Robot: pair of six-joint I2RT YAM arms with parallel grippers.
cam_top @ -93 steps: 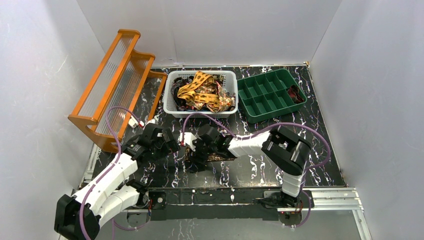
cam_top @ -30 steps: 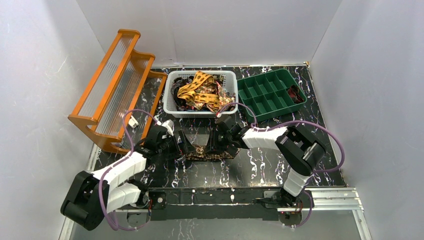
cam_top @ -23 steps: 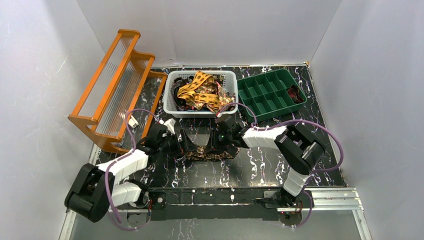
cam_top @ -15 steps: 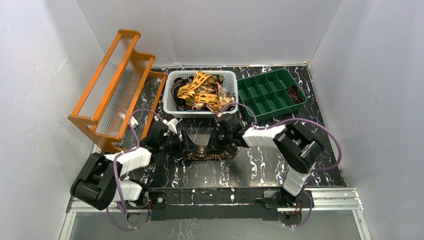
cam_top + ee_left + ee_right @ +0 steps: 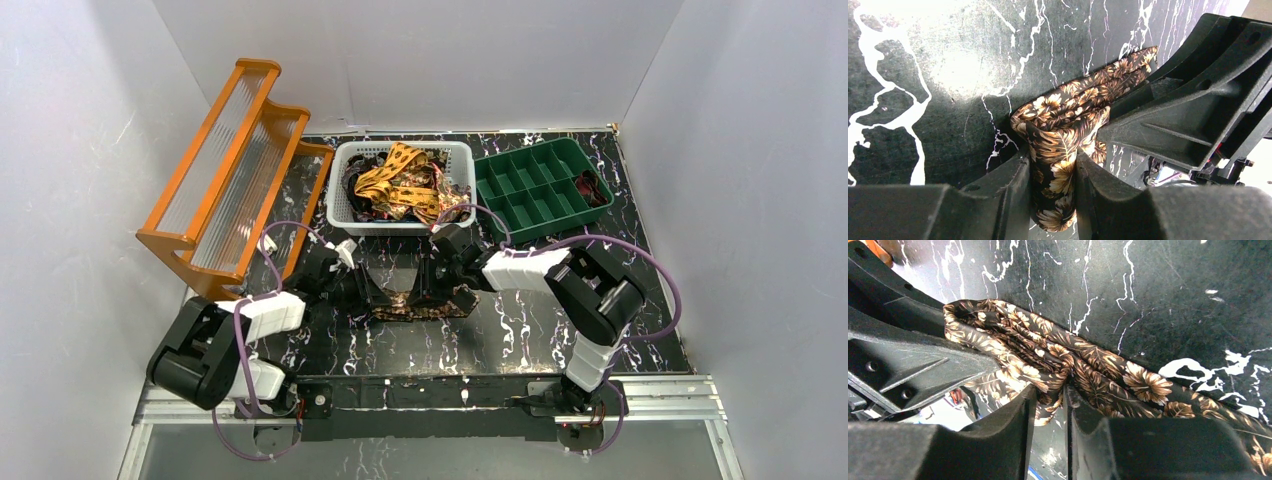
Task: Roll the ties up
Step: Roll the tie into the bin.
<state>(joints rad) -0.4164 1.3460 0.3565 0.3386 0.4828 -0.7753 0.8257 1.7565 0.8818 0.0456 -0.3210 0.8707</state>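
One of the ties [image 5: 415, 303], dark brown with tan leaf print, lies folded in a short bundle on the black marbled table between both arms. My left gripper [image 5: 368, 292] is shut on its left end; in the left wrist view the fabric [image 5: 1068, 115] is squeezed between the fingers of that gripper [image 5: 1053, 167]. My right gripper [image 5: 440, 288] is shut near the middle; the right wrist view shows a fold of the tie [image 5: 1098, 370] pinched in that gripper [image 5: 1049, 396]. More ties [image 5: 400, 185], yellow-orange and dark, are heaped in a white basket [image 5: 400, 226].
A green compartment tray [image 5: 520, 185] sits at the back right, right of the basket. An orange stepped rack [image 5: 230, 170] stands along the left side. Purple cables [image 5: 620, 250] loop over both arms. White walls enclose the table on three sides.
The left gripper has closed from wide open onto the tie's left end, and the left arm has shifted toward the middle. The right gripper has closed on the tie.
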